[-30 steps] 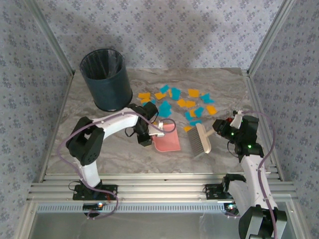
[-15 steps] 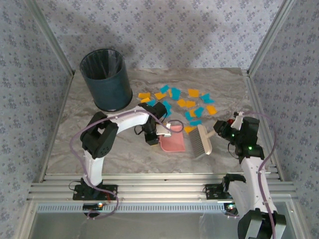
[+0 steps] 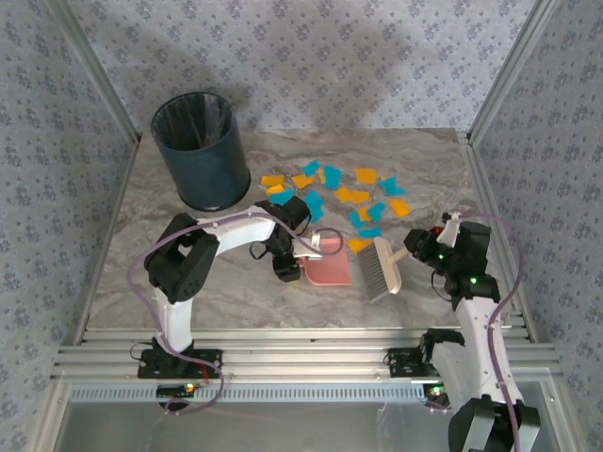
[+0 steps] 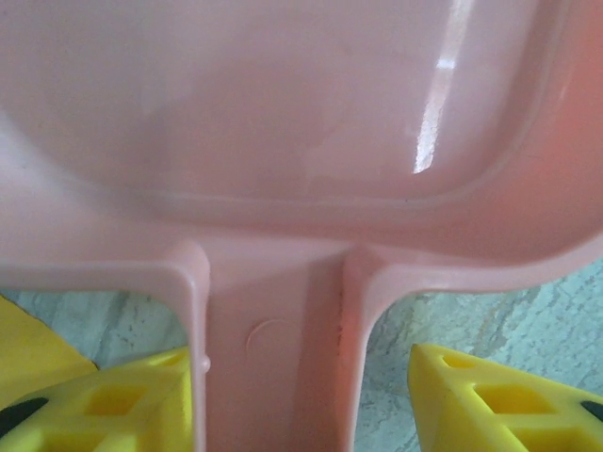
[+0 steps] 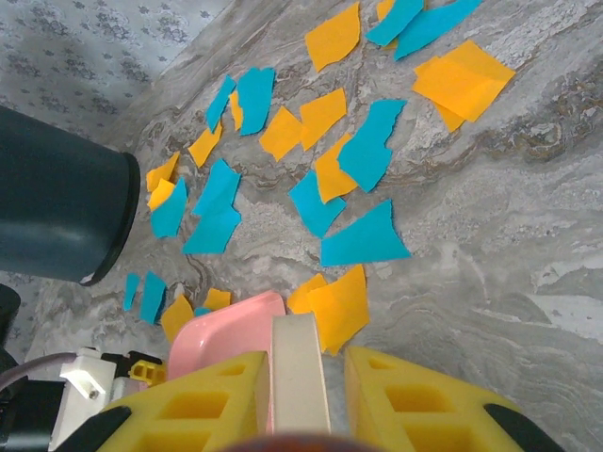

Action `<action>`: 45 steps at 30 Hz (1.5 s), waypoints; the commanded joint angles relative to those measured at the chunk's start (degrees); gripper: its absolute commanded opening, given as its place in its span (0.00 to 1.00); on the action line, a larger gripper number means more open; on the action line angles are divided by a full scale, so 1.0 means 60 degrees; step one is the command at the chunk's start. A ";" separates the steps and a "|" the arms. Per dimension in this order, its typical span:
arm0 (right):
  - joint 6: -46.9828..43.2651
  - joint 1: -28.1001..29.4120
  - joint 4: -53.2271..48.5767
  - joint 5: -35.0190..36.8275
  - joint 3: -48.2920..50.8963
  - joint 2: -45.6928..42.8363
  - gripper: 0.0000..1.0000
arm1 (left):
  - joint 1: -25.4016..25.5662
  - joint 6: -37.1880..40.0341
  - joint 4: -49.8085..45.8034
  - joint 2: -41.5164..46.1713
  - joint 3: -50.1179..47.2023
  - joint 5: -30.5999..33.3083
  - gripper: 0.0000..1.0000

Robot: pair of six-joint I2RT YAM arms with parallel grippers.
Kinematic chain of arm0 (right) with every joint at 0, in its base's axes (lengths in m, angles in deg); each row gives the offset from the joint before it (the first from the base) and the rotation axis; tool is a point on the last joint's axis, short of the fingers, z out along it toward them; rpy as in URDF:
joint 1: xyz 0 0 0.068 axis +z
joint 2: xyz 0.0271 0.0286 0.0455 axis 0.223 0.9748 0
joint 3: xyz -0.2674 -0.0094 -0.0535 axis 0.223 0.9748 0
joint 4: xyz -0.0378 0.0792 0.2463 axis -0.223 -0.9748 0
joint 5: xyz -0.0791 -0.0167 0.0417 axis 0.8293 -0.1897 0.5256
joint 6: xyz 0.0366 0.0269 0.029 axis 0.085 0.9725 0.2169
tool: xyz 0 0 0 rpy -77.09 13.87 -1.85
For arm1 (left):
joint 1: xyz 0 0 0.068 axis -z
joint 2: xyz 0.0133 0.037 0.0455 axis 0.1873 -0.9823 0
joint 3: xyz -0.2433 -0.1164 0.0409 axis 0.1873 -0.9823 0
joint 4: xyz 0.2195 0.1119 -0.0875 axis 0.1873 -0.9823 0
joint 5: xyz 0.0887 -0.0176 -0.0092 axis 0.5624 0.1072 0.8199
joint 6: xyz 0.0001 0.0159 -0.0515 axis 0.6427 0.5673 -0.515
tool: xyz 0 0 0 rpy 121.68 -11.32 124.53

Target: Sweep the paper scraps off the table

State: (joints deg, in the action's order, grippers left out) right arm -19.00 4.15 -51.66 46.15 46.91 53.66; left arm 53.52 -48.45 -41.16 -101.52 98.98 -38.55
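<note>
The paper scraps (image 3: 344, 193), orange-yellow and teal-blue, lie scattered over the far middle of the table (image 3: 188, 282); the right wrist view shows the scraps (image 5: 363, 151) spread ahead of the gripper. The pink dustpan (image 3: 332, 273) rests flat just short of them. My left gripper (image 3: 294, 256) is open, straddling the dustpan's handle (image 4: 273, 377): the left finger touches it and the right finger stands apart. My right gripper (image 3: 415, 247) is shut on the white handle (image 5: 300, 377) of the brush (image 3: 380, 266), which lies just right of the dustpan (image 5: 226, 334).
A dark bin (image 3: 201, 151) with a liner stands at the far left of the table, and its side (image 5: 57, 202) appears in the right wrist view. Aluminium rails edge the tabletop.
The left arm has swung its elbow inward and its gripper has moved right; the dustpan has slid right, closer to the brush. The right arm and brush have hardly moved.
</note>
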 commanded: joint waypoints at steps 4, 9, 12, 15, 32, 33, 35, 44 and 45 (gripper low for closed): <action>-0.0124 -0.0091 -0.0066 0.0008 -0.0164 -0.0148 0.00 | -0.0308 -0.0122 0.0721 0.0490 -0.0564 -0.0504 0.55; -0.0110 -0.0083 -0.0002 0.0039 -0.0176 -0.0126 0.00 | -0.0303 -0.0225 0.0863 0.0424 -0.0585 -0.0441 0.54; -0.0109 -0.0094 -0.0003 0.0028 -0.0178 -0.0126 0.00 | -0.0305 -0.0176 0.0829 0.0417 -0.0584 -0.0457 0.52; -0.0106 -0.0092 0.0001 0.0032 -0.0179 -0.0130 0.00 | -0.0288 -0.0094 0.0695 0.0317 -0.0526 -0.0427 0.49; -0.0149 -0.0091 -0.0081 -0.0015 -0.0207 -0.0100 0.00 | -0.0101 -0.0297 0.0580 0.0300 -0.0413 -0.0224 0.16; -0.0149 -0.0101 -0.0094 -0.0014 -0.0195 -0.0097 0.00 | -0.0101 -0.0298 0.0583 0.0300 -0.0364 -0.0221 0.14; -0.0153 -0.0107 -0.0073 -0.0015 -0.0204 -0.0082 0.00 | -0.0103 -0.0298 0.0083 0.0293 -0.0160 -0.0196 0.08; -0.0140 -0.0105 0.0043 -0.0043 -0.0248 -0.0082 0.00 | -0.0091 -0.0364 -0.0814 0.0564 0.0162 -0.0071 0.00; -0.0128 -0.0098 0.0081 -0.0044 -0.0248 -0.0071 0.00 | -0.0100 -0.0364 -0.1050 0.0577 0.0259 -0.0061 0.00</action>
State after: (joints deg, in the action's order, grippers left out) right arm -19.24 4.00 -51.68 46.15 46.91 53.68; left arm 52.60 -50.24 -42.15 -100.10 97.84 -38.55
